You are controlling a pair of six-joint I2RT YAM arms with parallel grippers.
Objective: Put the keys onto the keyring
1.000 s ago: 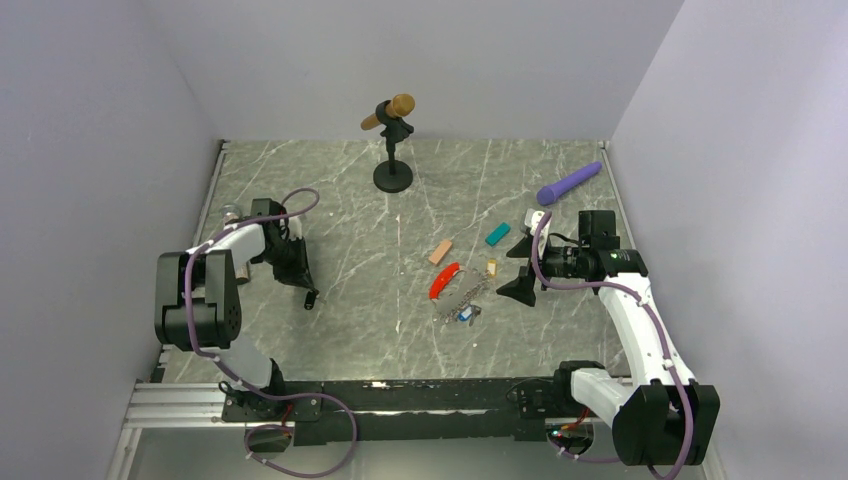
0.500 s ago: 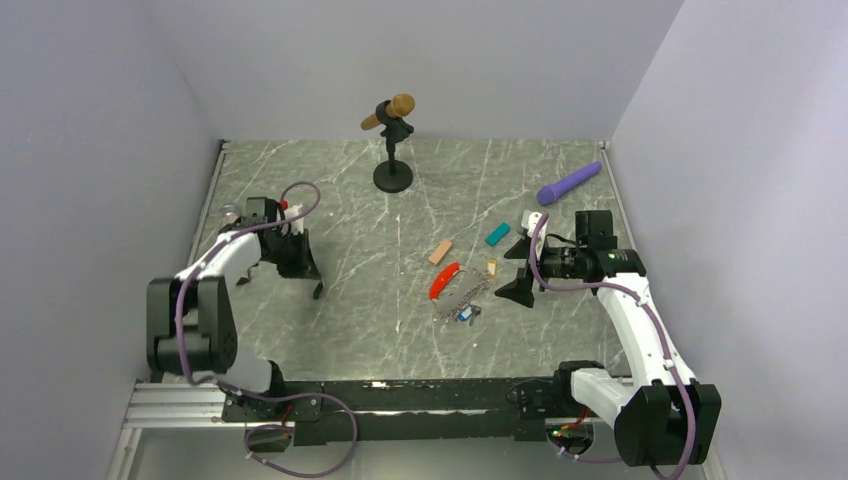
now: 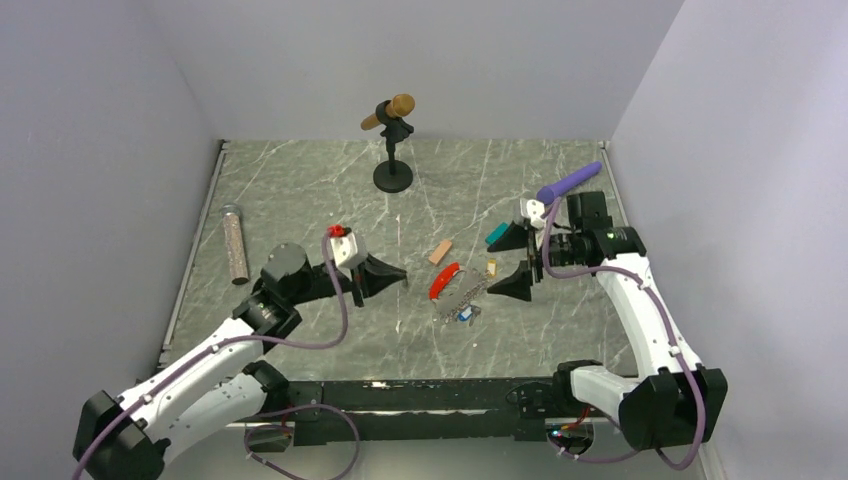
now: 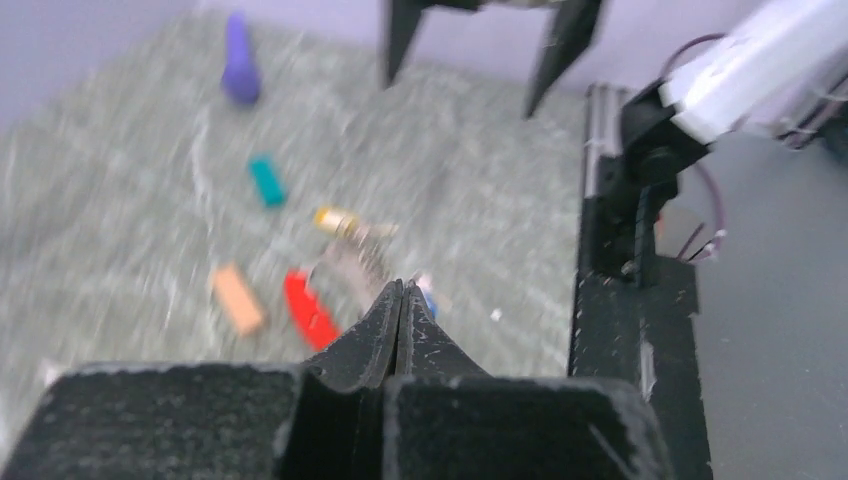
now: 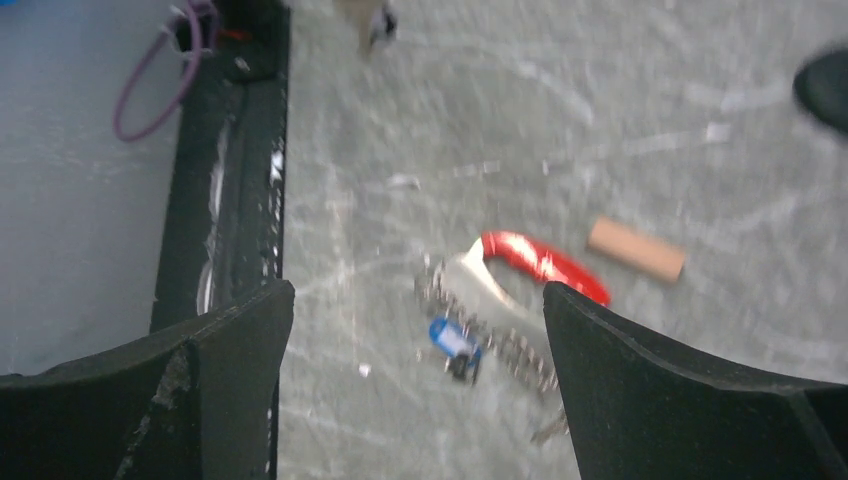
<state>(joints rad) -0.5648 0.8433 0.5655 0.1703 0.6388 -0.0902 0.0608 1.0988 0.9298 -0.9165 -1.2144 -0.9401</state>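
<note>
- Keyring (image 3: 444, 281) lies on the table (image 3: 300, 190) between the two grippers, and I judge the right gripper (image 3: 492, 270) the nearer. Its jaws stand wide apart and empty, pointing left at the bunch.
- Just off those fingertips lie the yellowish tag (image 4: 335, 220) and the silvery chain (image 5: 505, 348). The red clip (image 5: 540, 262) lies beyond them, towards the left arm.
- Clip and chain lie side by side, their long axis slanting from near-left to far-right, oblique to either gripper's reach.
- The left gripper (image 3: 398, 278) has its fingers pressed together with a small, thin dark thing visible at their tips. It points right at the clip, near but apart.
- The keys are too small to pick out; a dark speck by the blue tag (image 5: 452, 338) may be one.
- The tan block (image 3: 440, 251) and teal block (image 3: 497, 234) lie just beyond the bunch.
</note>
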